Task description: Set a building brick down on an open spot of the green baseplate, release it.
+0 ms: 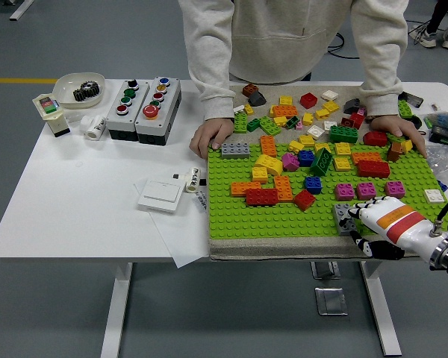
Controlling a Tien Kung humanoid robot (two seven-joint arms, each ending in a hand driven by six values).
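A grey brick (343,217) sits near the middle of the green baseplate's near edge, and the robot's right hand (375,224) is right on top of it, white fingers curled down over the brick's right side, the orange-striped back of the hand angled toward the table edge. From this high view it looks like the fingers are clamped on the brick, though I can't quite see whether the brick is already seated on the studs or a touch above them. The spot is a fair pick: bare green studs run to the left of it along the near edge, with the pink bricks (367,189) just behind and the red brick (261,196) and its orange neighbours well off to the left. To finish well, the hand wants to press straight down so the brick locks square to the stud rows, then open the fingers cleanly and lift up and back toward the right, not dragging sideways, since a brick this close to the plate's edge could tip off onto the cloth mat (284,246) below. Across the table a person leans in, one hand (210,136) resting at the plate's far left corner by another grey brick (234,150), the other hand (397,128) at the far right among the loose pile, both steadying the plate. The left arm isn't in the shot.
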